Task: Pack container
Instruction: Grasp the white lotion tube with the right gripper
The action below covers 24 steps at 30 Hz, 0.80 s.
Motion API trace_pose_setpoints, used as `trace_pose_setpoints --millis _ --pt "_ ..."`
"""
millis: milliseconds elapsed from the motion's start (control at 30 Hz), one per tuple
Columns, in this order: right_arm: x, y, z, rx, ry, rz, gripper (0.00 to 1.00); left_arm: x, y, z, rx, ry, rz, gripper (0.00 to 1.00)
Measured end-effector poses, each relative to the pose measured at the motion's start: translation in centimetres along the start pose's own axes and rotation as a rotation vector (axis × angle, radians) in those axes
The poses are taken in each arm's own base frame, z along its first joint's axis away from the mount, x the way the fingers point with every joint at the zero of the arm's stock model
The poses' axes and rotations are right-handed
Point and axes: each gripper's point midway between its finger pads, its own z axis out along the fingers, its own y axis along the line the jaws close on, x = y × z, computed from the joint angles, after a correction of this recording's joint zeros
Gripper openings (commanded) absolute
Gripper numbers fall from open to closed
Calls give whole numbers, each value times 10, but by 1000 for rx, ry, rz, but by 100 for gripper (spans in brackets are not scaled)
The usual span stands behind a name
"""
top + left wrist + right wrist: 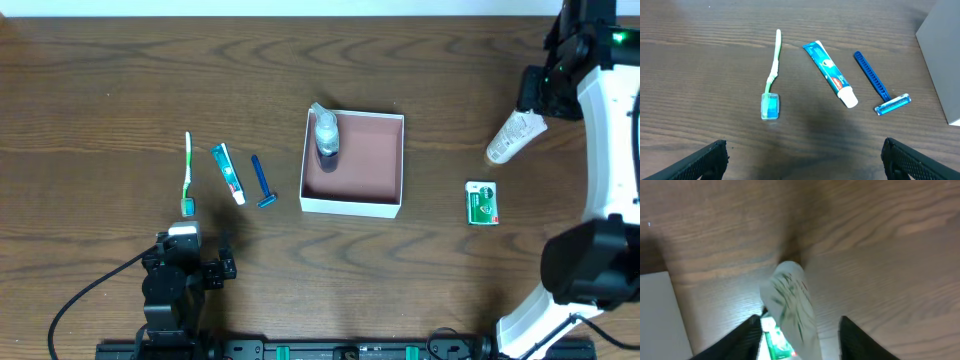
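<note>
The right end effector (800, 330) is clamped on a white tube (515, 135), held clear of the desk (100, 90) at the far right. The container (372, 160) sits at mid-desk, well apart from that end effector and toward the robot's left of it. In the right wrist view only its white wall (657, 310) shows, at the left edge. The tube's long axis runs on a diagonal, its free end slanting down toward the container, so the coming move looks like a leftward carry over the right wall, then a release.

A bottle (326, 135) fills the far left corner, leaving bare floor on the side nearer the tube. A green packet (482, 202) lies on the desk to the right of the container.

The left end effector (805, 150) hovers with fingers apart and empty, near 3 items lying side by side left of the container: toothbrush (772, 75), toothpaste (832, 75) and razor (875, 80). The left arm is nearer to those; the razor lies closest to the container
</note>
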Motion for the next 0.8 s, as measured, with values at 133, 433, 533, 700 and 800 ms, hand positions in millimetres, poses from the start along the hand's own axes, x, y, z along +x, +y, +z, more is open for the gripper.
trace_pose_setpoints --millis 133,433,533,700,800 --pt "-3 6 7 -25 4 -7 27 0 0 0 0 0 0 98" --pt "-4 11 6 -55 1 20 1 0 0 0 0 0 0 98" --pt "-3 12 2 -60 -5 31 1 0 0 0 0 0 0 98" --pt "-5 27 -40 -121 -73 18 1 0 0 0 0 0 0 98" --pt "-5 53 -94 -189 -181 -26 1 0 0 0 0 0 0 98"
